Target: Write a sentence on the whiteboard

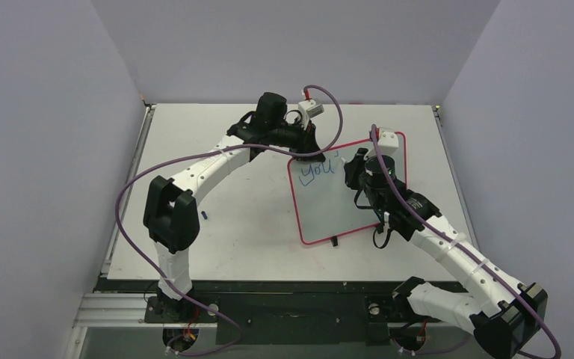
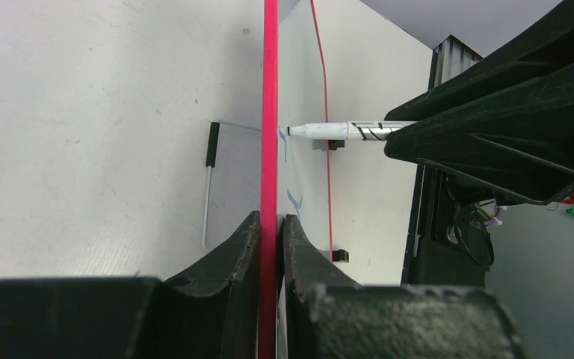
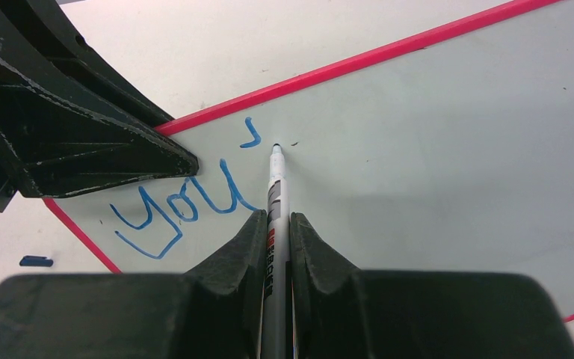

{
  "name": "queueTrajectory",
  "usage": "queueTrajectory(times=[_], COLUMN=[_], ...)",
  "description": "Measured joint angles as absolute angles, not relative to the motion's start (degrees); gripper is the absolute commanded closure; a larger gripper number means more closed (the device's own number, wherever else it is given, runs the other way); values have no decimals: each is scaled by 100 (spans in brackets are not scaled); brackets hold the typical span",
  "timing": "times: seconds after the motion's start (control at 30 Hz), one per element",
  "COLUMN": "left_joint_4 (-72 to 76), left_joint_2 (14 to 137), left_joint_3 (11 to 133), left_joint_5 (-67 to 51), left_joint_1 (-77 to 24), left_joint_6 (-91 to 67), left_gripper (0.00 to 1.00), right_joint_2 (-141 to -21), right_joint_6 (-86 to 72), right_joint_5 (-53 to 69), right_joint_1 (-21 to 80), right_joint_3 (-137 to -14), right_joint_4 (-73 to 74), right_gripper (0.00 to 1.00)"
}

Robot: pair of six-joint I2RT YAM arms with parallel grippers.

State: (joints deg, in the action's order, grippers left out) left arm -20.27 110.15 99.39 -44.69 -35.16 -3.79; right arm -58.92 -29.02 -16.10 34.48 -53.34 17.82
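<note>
The right pincer [image 3: 275, 218] is pinched tight on a pen [image 3: 276, 183], its tip at the whiteboard [image 3: 433, 134], which sits right of centre on the counter [image 1: 217, 172]. Just left of the tip, the sentence [image 3: 183, 209] reads only "You" plus one small hooked stroke (barely a start). Most seems left to write. Beyond, the left pincer [image 2: 270, 221] clamps the board's pink-red frame.

Glossy whiteboard [image 3: 456, 134]; matt plastic fingers [image 3: 318, 250].

Overhead; two wrist close-ups on whiteboard [image 1: 330, 211]
</note>
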Motion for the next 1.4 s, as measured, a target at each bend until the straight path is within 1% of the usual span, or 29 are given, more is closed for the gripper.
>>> queueTrajectory(times=[0.27, 0.73, 1.0, 1.4], left_joint_4=[-2036, -2043, -2047, -2071], left_joint_2=[11015, 11015, 11015, 11015], left_joint_3=[9939, 9939, 9939, 9939], left_joint_5=[-4466, -4456, -4453, -4425], left_joint_1=[-3514, -3514, -3514, -3505], left_joint_6=[-379, -379, -381, -379], left_gripper=[100, 100, 100, 100], right_joint_2=[-5878, -5527, -5529, -5782], right_joint_6=[-2908, -2998, -3030, -2930], right_joint_5=[-1603, -1590, -1579, -1581], right_joint_1=[3448, 3411, 3409, 3404], right_joint_3=[-5312, -4777, -4790, -5146], right_joint_4=[1772, 1776, 1798, 2097], right_gripper=[100, 100, 100, 100])
